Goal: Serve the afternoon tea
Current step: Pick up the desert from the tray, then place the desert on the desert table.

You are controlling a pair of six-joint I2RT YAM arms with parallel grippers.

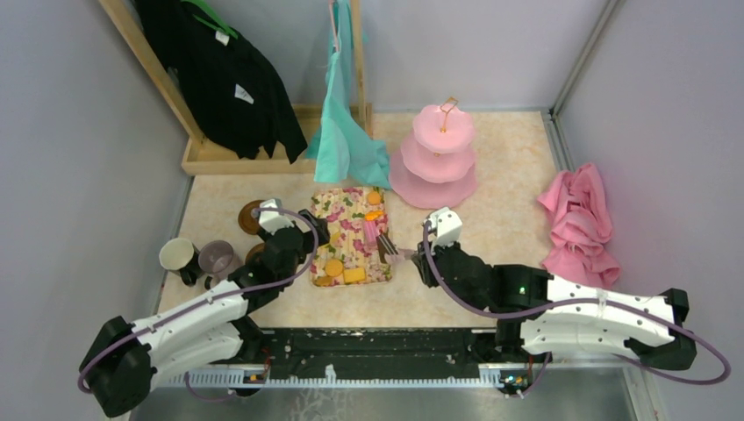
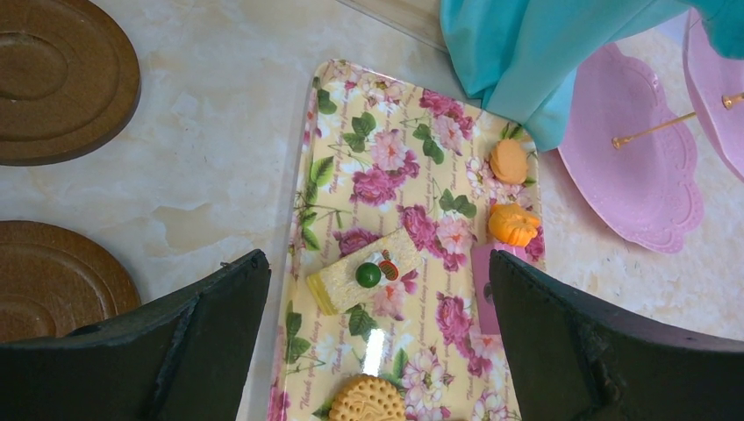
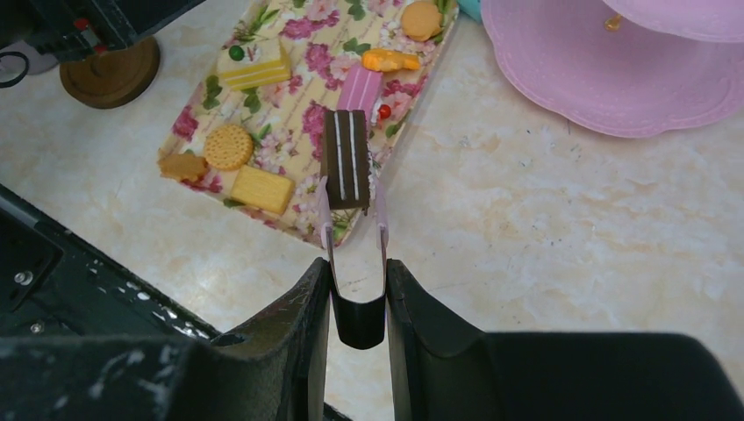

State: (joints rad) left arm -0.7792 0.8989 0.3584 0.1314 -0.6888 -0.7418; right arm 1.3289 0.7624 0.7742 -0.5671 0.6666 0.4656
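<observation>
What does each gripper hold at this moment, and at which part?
Right gripper holds pink tongs near their black hinge end; the tong tips pinch the near end of a brown cake. Left gripper is open and holds nothing.

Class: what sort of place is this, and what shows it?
Probably a robot lab's staged tabletop, not a real tearoom: plain grey walls, two bolted robot arms, and a floral tray beside a pink tiered stand.

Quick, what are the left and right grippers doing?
Left gripper: open, holding nothing.
Right gripper: shut on pink tongs, their tips around the brown slice.
</observation>
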